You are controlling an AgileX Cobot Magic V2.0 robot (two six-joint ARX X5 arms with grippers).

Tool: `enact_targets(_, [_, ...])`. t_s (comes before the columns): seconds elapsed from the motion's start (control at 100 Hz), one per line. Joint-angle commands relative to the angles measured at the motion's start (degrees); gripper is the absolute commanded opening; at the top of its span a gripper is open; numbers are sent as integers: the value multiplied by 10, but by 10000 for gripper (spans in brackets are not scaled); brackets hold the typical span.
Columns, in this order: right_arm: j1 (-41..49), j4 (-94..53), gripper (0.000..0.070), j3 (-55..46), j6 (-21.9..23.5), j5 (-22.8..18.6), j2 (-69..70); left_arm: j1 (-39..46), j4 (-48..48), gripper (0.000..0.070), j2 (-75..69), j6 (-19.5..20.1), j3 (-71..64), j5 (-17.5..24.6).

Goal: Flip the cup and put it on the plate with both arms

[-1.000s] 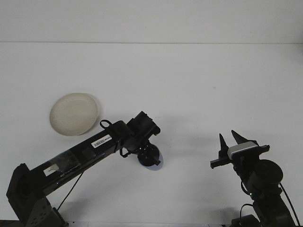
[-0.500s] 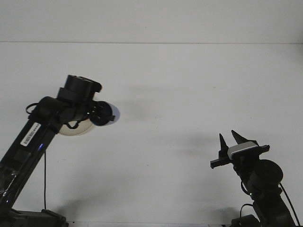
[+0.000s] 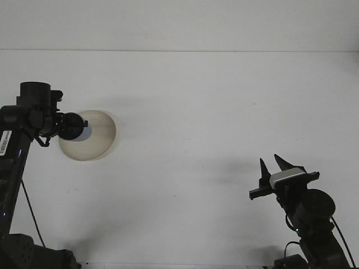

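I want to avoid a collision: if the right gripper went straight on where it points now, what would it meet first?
The right gripper points up-frame over bare table; the way looks free, though depth is unclear.

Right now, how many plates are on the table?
1. The plate sits at the left of the table, partly behind the left tool, which holds the cup over it. The arm hides little, so a second plate is unlikely.

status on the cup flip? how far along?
Done: the cup is off the table, carried by the left gripper. In hand: it hangs over the plate, whose left part the gripper hides. Left: set it down and release; contact can't be judged. The right gripper is open, idle.
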Motion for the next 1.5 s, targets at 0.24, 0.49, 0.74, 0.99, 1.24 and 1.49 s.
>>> enact_targets(0.24, [2, 5, 281, 2, 6, -2, 1, 25, 31, 13, 96, 7, 10, -2])
enact_targets(0.49, [2, 5, 281, 2, 6, -2, 1, 26, 54, 16, 165, 11, 10, -2])
enact_targets(0.74, [2, 5, 281, 2, 6, -1, 1, 28, 62, 424, 176, 20, 17, -1])
enact_targets(0.99, [0, 4, 281, 2, 6, 1, 1, 30, 52, 425, 81, 17, 72, 10])
enact_targets(1.24, [-18, 31, 277, -15, 9, 0, 0, 30, 51, 421, -88, 0, 78, 77])
enact_targets(1.49, [-43, 77, 276, -53, 49, -1, -15, 29, 66, 293, -256, -10, -30, 77])
